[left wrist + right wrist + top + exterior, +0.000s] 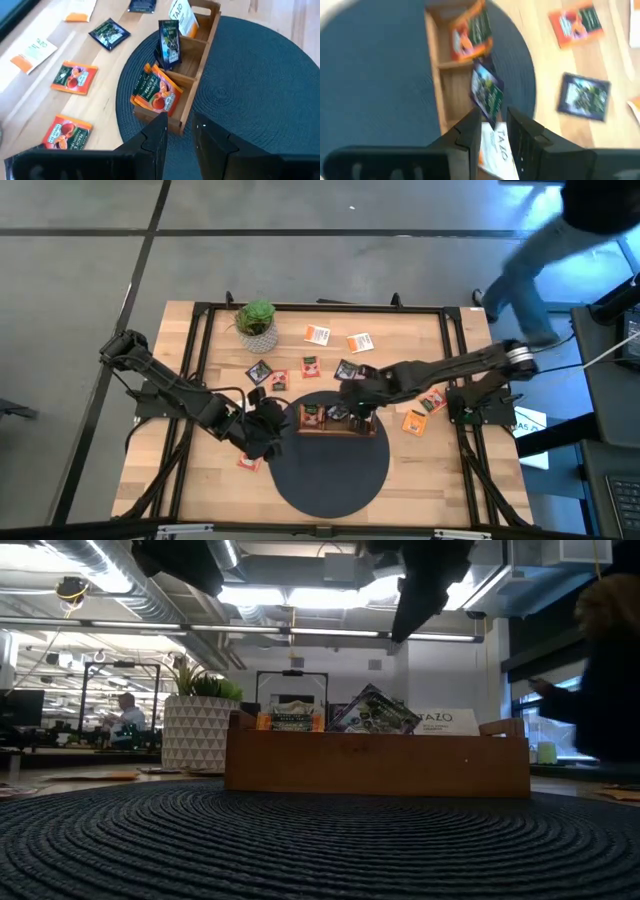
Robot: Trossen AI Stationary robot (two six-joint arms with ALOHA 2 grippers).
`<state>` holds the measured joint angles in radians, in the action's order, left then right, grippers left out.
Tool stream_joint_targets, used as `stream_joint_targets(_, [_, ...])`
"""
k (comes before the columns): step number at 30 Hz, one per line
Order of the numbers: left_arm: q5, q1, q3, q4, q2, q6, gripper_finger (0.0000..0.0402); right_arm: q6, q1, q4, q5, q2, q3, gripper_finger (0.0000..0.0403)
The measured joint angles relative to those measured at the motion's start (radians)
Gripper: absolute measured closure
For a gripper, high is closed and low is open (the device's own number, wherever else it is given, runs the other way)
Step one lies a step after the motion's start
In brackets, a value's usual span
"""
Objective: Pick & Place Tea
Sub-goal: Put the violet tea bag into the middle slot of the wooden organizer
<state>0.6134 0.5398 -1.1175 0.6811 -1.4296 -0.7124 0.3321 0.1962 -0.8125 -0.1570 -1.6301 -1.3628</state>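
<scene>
A brown wooden three-part tray [335, 428] stands on the round dark mat [330, 475]. Its left part holds orange tea packets [155, 92]. A dark purple packet [487, 92] leans upright in the middle part, and a white packet [182, 15] stands in the right part. My right gripper [494, 116] hangs open just above the middle part, clear of the dark packet, as the low view shows [420, 590]. My left gripper [181, 127] is open with nothing between its fingers, above the mat's left edge [268, 430], beside the tray's left end.
Loose tea packets lie on the wood beyond the tray [317, 334] [360, 342] [260, 370] [311, 366], right of it [415, 421] [432, 400], and one near left [248, 463]. A potted plant [257, 323] stands far left. A person [540, 270] moves past the far right corner.
</scene>
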Motion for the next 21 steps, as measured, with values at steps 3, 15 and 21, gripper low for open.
stream_joint_targets(3, [0.026, 0.011, 0.0, -0.003, 0.0, -0.002, 0.0318, 0.002, 0.012, 0.164, 0.016, 0.073, 0.118, 0.0311])
stream_joint_targets(15, [0.031, 0.014, 0.0, -0.015, 0.0, -0.01, 0.0318, -0.039, 0.037, 0.39, 0.019, 0.085, 0.345, 0.031])
stream_joint_targets(21, [0.032, 0.014, 0.0, -0.024, 0.0, -0.008, 0.0317, -0.045, 0.037, 0.414, -0.023, 0.085, 0.37, 0.031])
